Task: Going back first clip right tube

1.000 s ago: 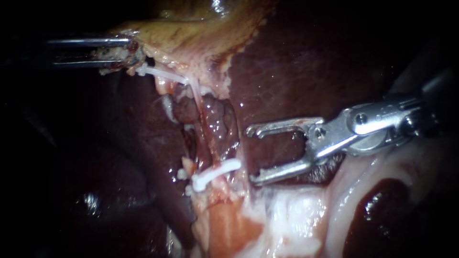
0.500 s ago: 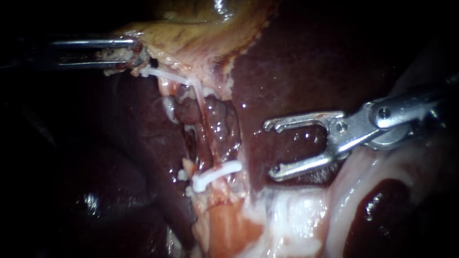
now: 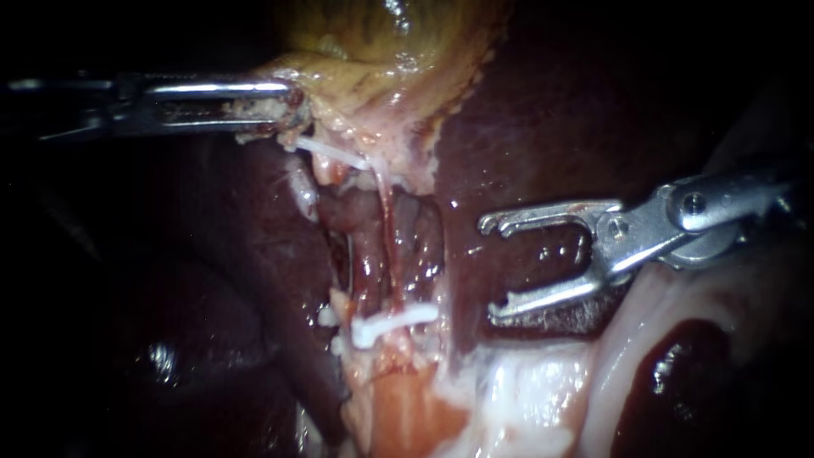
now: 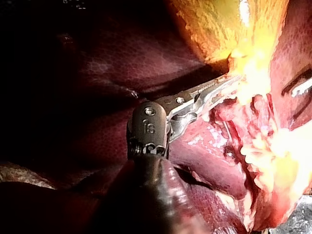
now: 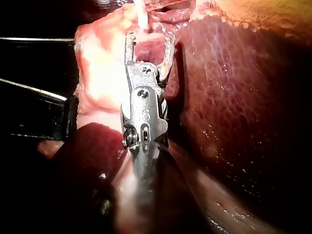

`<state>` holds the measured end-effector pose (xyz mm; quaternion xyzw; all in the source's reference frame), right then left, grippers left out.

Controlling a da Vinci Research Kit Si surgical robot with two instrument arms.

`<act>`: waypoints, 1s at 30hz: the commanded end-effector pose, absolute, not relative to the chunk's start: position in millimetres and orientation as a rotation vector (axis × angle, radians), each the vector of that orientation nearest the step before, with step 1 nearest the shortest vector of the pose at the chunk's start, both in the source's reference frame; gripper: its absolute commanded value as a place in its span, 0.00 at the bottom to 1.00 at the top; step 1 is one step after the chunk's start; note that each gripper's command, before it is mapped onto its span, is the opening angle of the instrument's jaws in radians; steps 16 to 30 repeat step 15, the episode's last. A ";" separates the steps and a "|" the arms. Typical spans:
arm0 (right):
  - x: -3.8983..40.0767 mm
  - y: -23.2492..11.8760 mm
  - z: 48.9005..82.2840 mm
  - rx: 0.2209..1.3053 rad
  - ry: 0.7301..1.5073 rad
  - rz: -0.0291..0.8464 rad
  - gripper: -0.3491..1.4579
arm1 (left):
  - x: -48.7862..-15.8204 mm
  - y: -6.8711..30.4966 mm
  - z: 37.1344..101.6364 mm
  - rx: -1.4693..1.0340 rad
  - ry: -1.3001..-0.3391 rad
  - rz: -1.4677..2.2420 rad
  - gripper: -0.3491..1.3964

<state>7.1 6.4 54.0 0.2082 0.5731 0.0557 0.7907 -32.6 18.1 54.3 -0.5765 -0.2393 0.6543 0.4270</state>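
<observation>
Liver [image 3: 526,127] backdrop. Right instrument [image 3: 489,270]: jaws wide apart, empty, right of clip [image 3: 390,324]. Left instrument [image 3: 284,106]: jaws clamped on gallbladder [image 3: 381,42] edge.

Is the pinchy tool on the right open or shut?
Open. The right instrument shows a wide gap between its two jaws, with nothing held; only the liver lies behind.

L instr [image 3: 291,110] gripping gallbladder [image 3: 381,42], clip [image 3: 392,324] across tube [image 3: 388,246], R instr [image 3: 492,269] — claw agape — over liver [image 3: 543,127]
</observation>
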 end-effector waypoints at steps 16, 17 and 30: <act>7.0 6.4 54.0 0.463 1.228 0.140 0.47 | -33.0 17.7 54.8 -1.438 -0.608 1.645 0.00; 7.0 6.4 54.0 0.463 1.228 0.140 0.47 | -33.0 17.7 54.8 -1.438 -0.608 1.645 0.00; 7.0 6.4 54.0 0.463 1.228 0.140 0.47 | -33.0 17.7 54.8 -1.438 -0.608 1.645 0.00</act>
